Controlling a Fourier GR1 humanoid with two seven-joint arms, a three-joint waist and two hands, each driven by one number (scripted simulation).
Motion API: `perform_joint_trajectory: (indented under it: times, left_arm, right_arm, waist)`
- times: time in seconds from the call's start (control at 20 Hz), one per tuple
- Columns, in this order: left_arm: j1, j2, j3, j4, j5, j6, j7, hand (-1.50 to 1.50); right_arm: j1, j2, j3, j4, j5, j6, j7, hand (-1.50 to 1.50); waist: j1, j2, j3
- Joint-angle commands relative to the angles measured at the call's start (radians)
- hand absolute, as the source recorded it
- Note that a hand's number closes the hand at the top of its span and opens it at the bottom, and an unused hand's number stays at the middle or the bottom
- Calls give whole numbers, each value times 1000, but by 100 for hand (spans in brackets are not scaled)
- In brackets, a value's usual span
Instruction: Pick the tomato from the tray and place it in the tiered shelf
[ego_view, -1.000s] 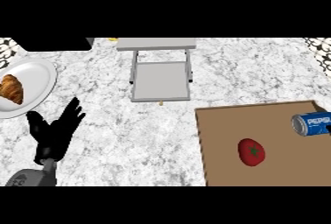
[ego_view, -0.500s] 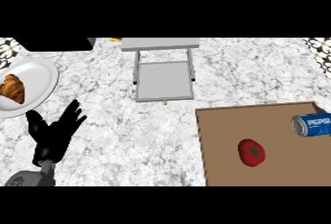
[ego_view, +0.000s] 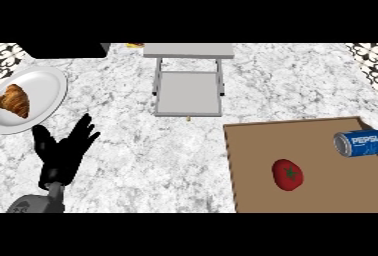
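A red tomato (ego_view: 287, 175) lies on the brown tray (ego_view: 251, 150) at the lower right of the head view. The grey tiered shelf (ego_view: 189, 85) stands at the top centre of the marble counter, its lower level bare. My left hand (ego_view: 61, 151) rests open at the lower left, fingers up, far from the tomato and the shelf. My right hand does not show.
A blue Pepsi can (ego_view: 357, 143) lies on its side at the tray's right edge. A white plate (ego_view: 40, 87) with a croissant (ego_view: 16, 100) sits at the left edge, just above my left hand. Bare marble lies between the tray and the shelf.
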Motion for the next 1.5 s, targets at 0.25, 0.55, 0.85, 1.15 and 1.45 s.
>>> perform_joint_trajectory:
  times: [0.25,0.55,0.85,1.15,1.45]
  left_arm:
    - [-26,-31,-12,46,-36,-8,22,0]
    - [4,-26,5,25,-26,-43,52,0]
    - [23,-45,15,-32,-63,-10,79,0]
    - [44,-50,40,47,-78,-64,20,0]
    - [50,-71,49,-70,-98,-36,99,0]
  right_arm:
    - [-157,32,177,-213,179,-217,462,-150]
    - [-265,95,335,-218,269,-189,654,-150]
    - [-324,211,441,-167,418,-151,718,-150]
    - [-312,269,460,-158,558,-166,764,-150]
    - [-314,365,490,-140,651,-119,783,-150]
  waist:
    - [24,12,-4]
    - [28,11,-4]
    - [21,9,-3]
    - [17,10,-3]
    - [17,8,-3]
